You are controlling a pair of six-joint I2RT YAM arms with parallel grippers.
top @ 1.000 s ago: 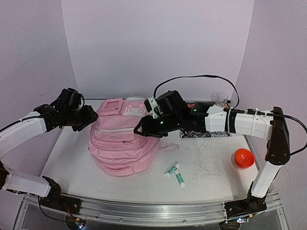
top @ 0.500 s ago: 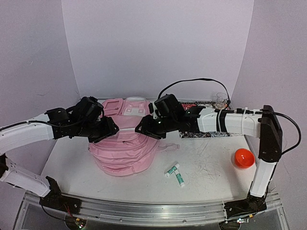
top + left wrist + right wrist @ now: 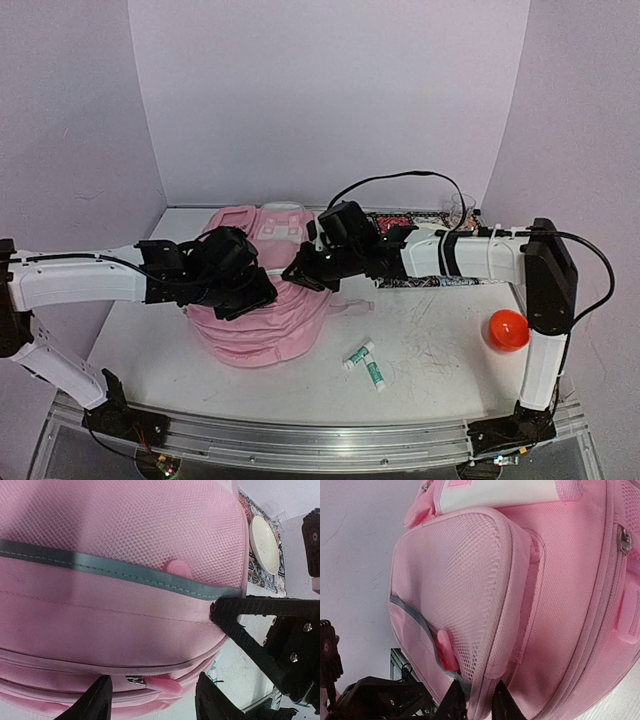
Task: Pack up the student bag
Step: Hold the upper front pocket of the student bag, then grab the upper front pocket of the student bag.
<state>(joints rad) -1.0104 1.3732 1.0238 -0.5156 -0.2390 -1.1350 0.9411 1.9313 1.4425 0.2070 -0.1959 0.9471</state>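
Plainly, the student bag (image 3: 255, 338) lies flat on the desk (image 3: 440, 345), left of the middle, its pale-patched top reaching almost to the back edge and its zipped pockets facing up. Both arms meet over it, one from each side.

The left pincer (image 3: 262, 296) hangs over the bag's front pockets with its jaws about half open and nothing held. In the left wrist view the two fingers (image 3: 100, 700) straddle a pink zip pull (image 3: 162, 685) on one of the lower zip lines, a clear gap on each side of it. Above the pull runs a grey strip (image 3: 100, 565) across the mesh pocket.

The right pincer (image 3: 298, 272) sits at the bag's right side, just beside the left one. Its jaws are drawn in to a narrow gap, and in the right wrist view the raised rim of the mesh pocket (image 3: 470, 600) fills that gap, so it pinches the pink fabric there.

Right of the bag, toward the front edge, two green-and-white tubes (image 3: 365, 362) lie touching at an angle. An orange bowl (image 3: 507, 330) rests near the right edge. A patterned mat (image 3: 395, 217) lies along the back edge under the right arm, with a clear glass (image 3: 460, 205) near the back right corner and a white plate (image 3: 264, 544) on the mat
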